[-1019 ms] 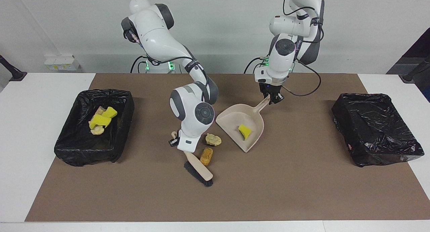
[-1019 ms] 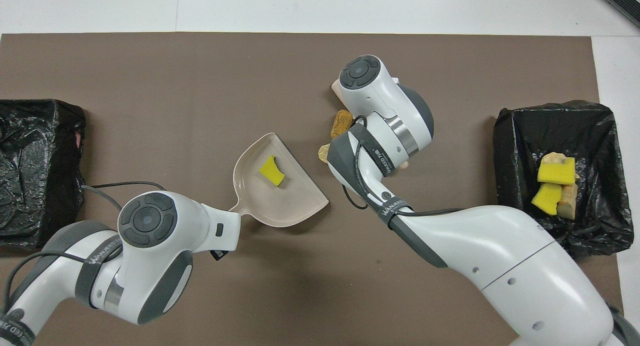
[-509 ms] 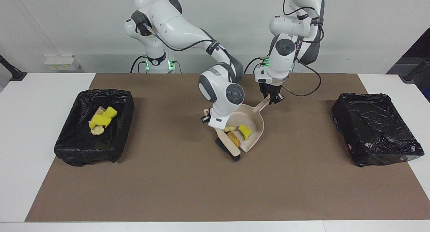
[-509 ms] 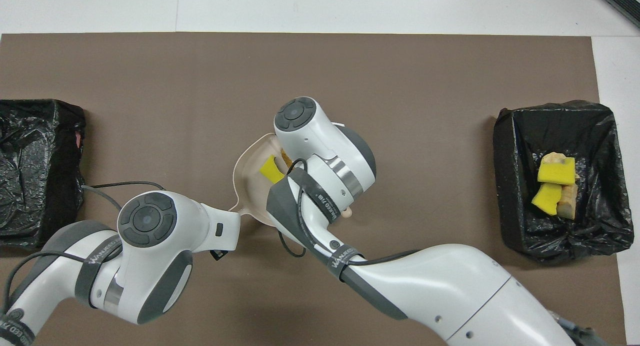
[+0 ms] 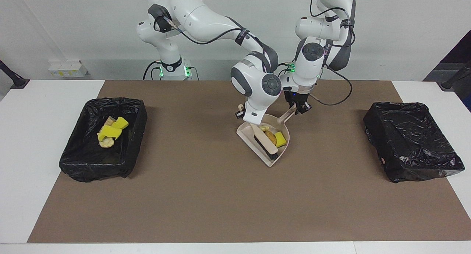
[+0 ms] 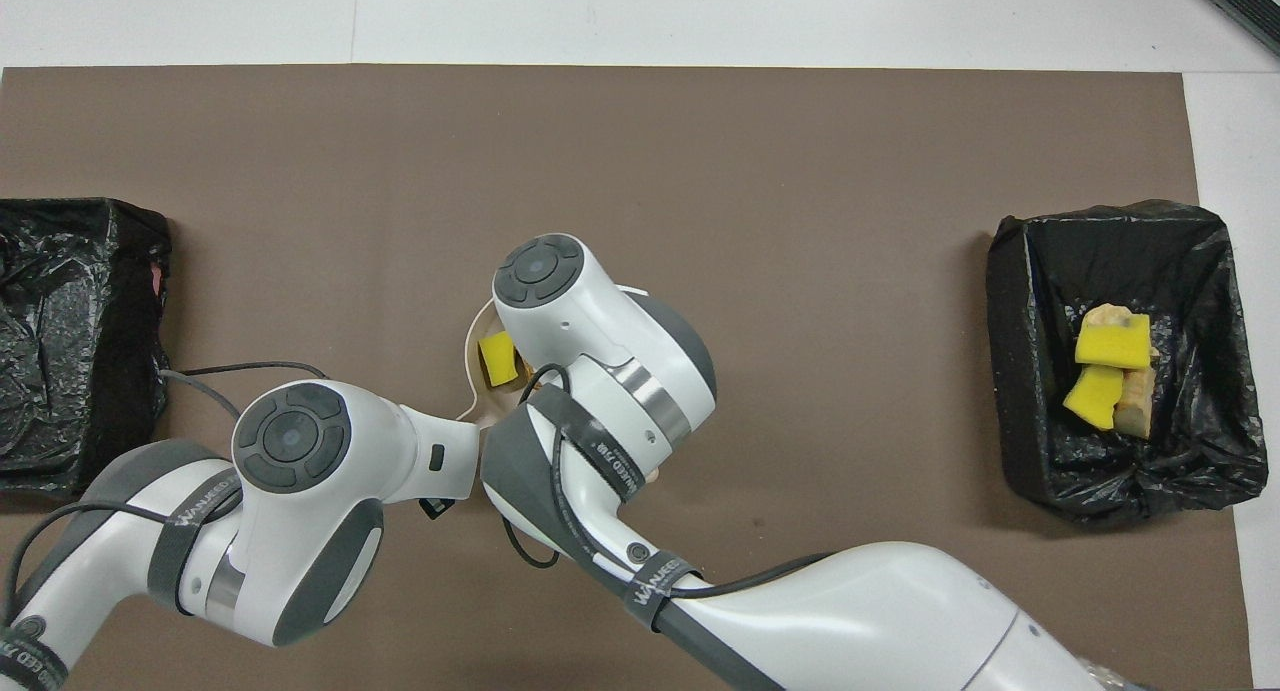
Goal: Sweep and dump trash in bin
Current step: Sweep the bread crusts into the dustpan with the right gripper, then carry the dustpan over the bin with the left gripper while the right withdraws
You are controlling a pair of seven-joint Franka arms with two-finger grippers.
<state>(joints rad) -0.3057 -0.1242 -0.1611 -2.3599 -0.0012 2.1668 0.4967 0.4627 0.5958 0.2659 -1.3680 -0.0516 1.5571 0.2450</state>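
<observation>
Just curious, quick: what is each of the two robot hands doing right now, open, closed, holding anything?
Left gripper: closed on the dustpan handle.
Right gripper: closed on the brush handle, brush head inside the dustpan.

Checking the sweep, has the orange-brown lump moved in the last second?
Yes. The orange-brown lump has gone from the mat into the dustpan, toward the emptier bin.

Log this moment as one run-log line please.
left tool: shut on dustpan handle | right tool: shut on brush | three scraps in dustpan
</observation>
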